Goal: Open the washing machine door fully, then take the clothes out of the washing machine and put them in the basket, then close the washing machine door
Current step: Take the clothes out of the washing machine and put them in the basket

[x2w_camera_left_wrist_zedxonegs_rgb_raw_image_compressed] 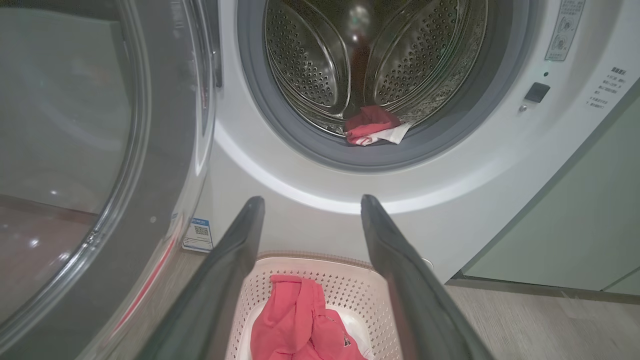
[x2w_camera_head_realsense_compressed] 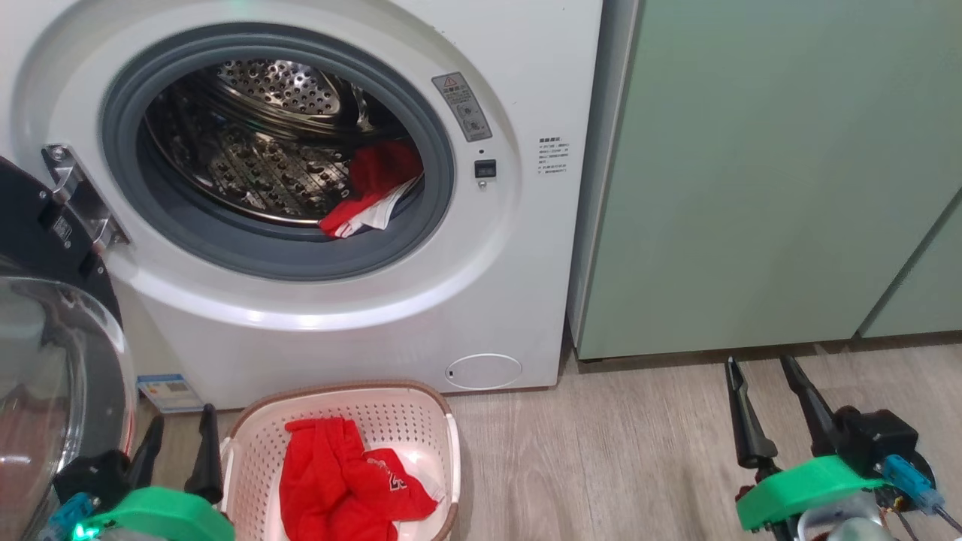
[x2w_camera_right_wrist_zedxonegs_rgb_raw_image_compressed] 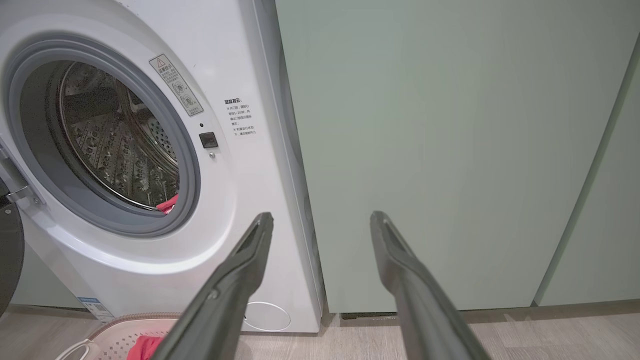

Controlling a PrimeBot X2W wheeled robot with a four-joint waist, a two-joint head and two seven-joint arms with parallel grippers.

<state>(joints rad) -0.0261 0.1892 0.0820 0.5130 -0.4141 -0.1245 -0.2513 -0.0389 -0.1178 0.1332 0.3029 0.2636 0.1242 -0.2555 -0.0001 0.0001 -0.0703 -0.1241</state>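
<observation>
Head view looks down on the washing machine (x2w_camera_head_realsense_compressed: 481, 300), its door (x2w_camera_head_realsense_compressed: 37, 353) standing wide open on the machine's left. One red-and-white garment (x2w_camera_head_realsense_compressed: 372, 188) lies at the front lip of the drum (x2w_camera_head_realsense_compressed: 248, 158), against the grey ring (x2w_camera_head_realsense_compressed: 301, 259). Right before the machine stands the basket (x2w_camera_head_realsense_compressed: 391, 409), holding more red clothes (x2w_camera_head_realsense_compressed: 338, 481). The left gripper (x2w_camera_head_realsense_compressed: 183, 415) hangs beside the basket, below the open door, jaws spread and empty. The right gripper (x2w_camera_head_realsense_compressed: 758, 361) hovers off the machine's right, before the green cabinets (x2w_camera_head_realsense_compressed: 751, 173), fingers likewise apart, holding nothing.
</observation>
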